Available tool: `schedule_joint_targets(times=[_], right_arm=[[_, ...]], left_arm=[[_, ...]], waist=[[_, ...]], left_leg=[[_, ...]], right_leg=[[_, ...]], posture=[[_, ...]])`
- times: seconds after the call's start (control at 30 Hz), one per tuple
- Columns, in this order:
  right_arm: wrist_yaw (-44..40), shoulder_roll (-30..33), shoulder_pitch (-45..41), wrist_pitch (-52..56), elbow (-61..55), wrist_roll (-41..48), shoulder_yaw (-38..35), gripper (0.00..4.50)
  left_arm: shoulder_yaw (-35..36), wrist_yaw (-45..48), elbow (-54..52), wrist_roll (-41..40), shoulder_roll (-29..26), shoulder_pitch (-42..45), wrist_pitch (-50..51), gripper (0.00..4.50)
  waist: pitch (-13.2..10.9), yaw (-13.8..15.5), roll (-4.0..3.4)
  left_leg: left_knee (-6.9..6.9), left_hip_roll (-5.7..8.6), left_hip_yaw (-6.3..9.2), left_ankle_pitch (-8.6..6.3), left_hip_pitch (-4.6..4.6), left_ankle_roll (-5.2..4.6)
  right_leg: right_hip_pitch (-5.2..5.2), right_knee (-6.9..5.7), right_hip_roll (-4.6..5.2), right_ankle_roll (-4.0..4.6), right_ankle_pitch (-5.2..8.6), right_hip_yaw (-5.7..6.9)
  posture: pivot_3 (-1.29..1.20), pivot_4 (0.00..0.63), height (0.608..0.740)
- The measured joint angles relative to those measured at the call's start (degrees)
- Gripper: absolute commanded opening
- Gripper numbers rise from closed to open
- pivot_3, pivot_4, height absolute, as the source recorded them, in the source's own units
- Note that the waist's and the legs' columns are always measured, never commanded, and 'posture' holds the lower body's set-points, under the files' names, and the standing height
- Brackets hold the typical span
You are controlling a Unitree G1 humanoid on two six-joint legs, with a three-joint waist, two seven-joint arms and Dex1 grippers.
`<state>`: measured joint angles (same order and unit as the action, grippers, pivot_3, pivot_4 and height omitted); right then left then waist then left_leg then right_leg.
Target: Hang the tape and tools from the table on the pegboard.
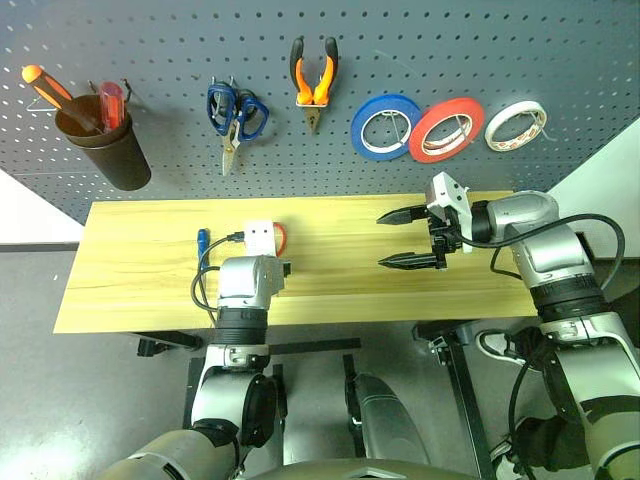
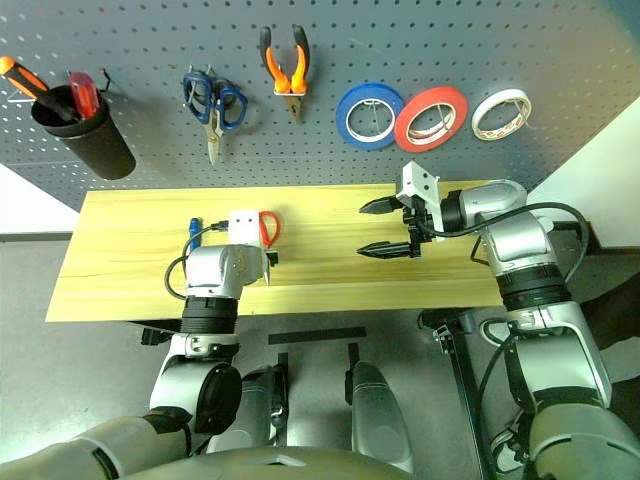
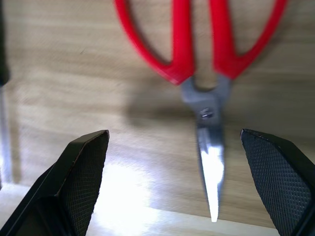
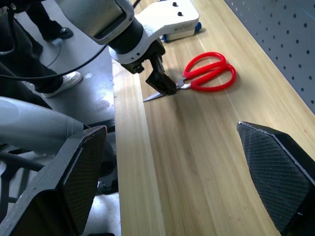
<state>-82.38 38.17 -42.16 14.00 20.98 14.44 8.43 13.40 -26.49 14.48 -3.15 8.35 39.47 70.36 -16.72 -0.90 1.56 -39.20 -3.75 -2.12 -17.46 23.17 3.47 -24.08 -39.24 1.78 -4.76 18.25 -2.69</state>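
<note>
While spread, L gripper [image 4: 160, 81] fingers [image 3: 81, 182] hover over red scissors [image 3: 202, 73], blades at 6.
Pivot to be straddled w/ fingers before pinching; R gripper [image 1: 412, 238] spread, empty above counter [image 1: 150, 290].

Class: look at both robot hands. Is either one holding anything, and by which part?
Nothing is held. The left hand hangs open over the scissors blades; the right hand is open above the table.
</note>
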Motion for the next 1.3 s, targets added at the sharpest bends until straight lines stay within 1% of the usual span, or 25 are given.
schedule_joint_targets(times=[0.17, 0.4, 0.5, 0.67, 0.7, 0.87, 0.93, 0.97, 1.13, 1.3], right_arm=[[0.34, 0.19, 0.24, -0.08, -1.14, -0.20, -0.01, 4.49], [0.43, 0.20, 0.23, -0.13, -1.20, -0.22, -0.01, 4.49], [0.43, 0.20, 0.21, -0.15, -1.20, -0.24, -0.01, 4.50], [0.47, 0.21, 0.20, -0.14, -1.50, -0.24, -0.01, 4.50], [0.47, 0.21, 0.20, -0.14, -1.62, -0.24, -0.01, 4.50], [0.48, 0.30, 0.10, -0.14, -1.64, -0.24, -0.02, 4.50], [0.51, 0.31, 0.02, -0.16, -1.64, -0.24, -0.02, 4.50], [0.53, 0.34, 0.01, -0.16, -1.64, -0.24, -0.03, 4.50], [0.58, 0.41, -0.14, -0.24, -1.63, -0.24, -0.05, 4.50], [0.58, 0.42, -0.19, -0.46, -1.64, -0.22, -0.09, 4.50]], left_arm=[[1.96, 0.01, 2.34, -0.39, 0.00, 1.47, -1.19, 4.50], [2.11, 0.16, 3.42, -0.97, 0.00, 1.62, -3.25, 4.50], [2.14, 0.12, 3.42, -1.31, 0.05, 1.59, -3.13, 3.97], [2.00, -0.11, 3.12, -1.46, 0.15, 1.43, -2.16, 2.40], [2.03, -0.48, 3.07, -1.46, 0.18, 1.40, -2.04, 2.14], [2.18, -2.92, 2.99, -1.21, 0.20, 0.98, -2.44, 0.59], [1.50, -3.82, 2.61, -0.66, 0.19, 0.93, -3.47, 0.10], [1.14, -4.03, 2.18, -0.11, 0.17, 0.94, -4.05, 0.02], [0.90, -3.86, 2.03, 0.14, 0.14, 0.92, -4.54, 0.02], [0.98, -2.46, -0.71, 0.10, 0.07, -0.27, -3.03, 0.02]], waist=[[-0.01, 0.01, -0.01], [-0.01, 0.07, -0.01], [-0.02, 0.05, -0.01], [-0.08, -0.15, 0.00], [-0.09, -0.21, 0.00], [-0.14, -0.21, -0.01], [-0.14, -0.15, -0.01], [-0.14, -0.14, -0.01], [-0.13, -0.08, -0.02], [-0.13, -0.03, -0.02]], left_leg=[[0.00, 0.02, 0.00, 0.04, -0.04, 0.07], [0.00, 0.04, 0.00, 0.06, -0.06, 0.11], [0.00, 0.03, 0.00, 0.06, -0.06, 0.12], [0.02, 0.03, 0.00, 0.06, -0.06, 0.12], [0.02, 0.03, 0.00, 0.06, -0.07, 0.12], [0.04, 0.02, 0.00, 0.06, -0.07, 0.12], [0.03, 0.01, 0.00, 0.06, -0.09, 0.12], [0.03, 0.02, -0.01, 0.06, -0.10, 0.13], [0.04, 0.03, -0.01, 0.08, -0.13, 0.15], [0.04, 0.03, -0.01, 0.08, -0.13, 0.16]], right_leg=[[0.02, -0.01, 0.01, -0.01, 0.00, 0.01], [0.06, -0.01, 0.02, -0.02, -0.01, 0.01], [0.06, -0.01, 0.03, -0.03, -0.01, 0.01], [0.05, 0.00, 0.02, -0.03, -0.01, 0.01], [0.05, -0.01, 0.01, -0.03, -0.01, 0.01], [0.05, 0.00, 0.01, -0.03, -0.01, 0.01], [0.05, -0.01, 0.04, -0.03, -0.01, 0.01], [0.06, -0.01, 0.04, -0.03, -0.02, 0.01], [0.11, -0.01, 0.04, -0.03, -0.02, 0.01], [0.10, 0.00, 0.04, -0.03, -0.02, 0.01]], posture=[[-0.02, 0.329, 0.740], [-0.02, 0.332, 0.740], [-0.02, 0.333, 0.740], [-0.03, 0.330, 0.740], [-0.03, 0.329, 0.740], [-0.03, 0.328, 0.740], [-0.03, 0.326, 0.740], [-0.03, 0.325, 0.740], [-0.02, 0.309, 0.740], [-0.01, 0.294, 0.740]])
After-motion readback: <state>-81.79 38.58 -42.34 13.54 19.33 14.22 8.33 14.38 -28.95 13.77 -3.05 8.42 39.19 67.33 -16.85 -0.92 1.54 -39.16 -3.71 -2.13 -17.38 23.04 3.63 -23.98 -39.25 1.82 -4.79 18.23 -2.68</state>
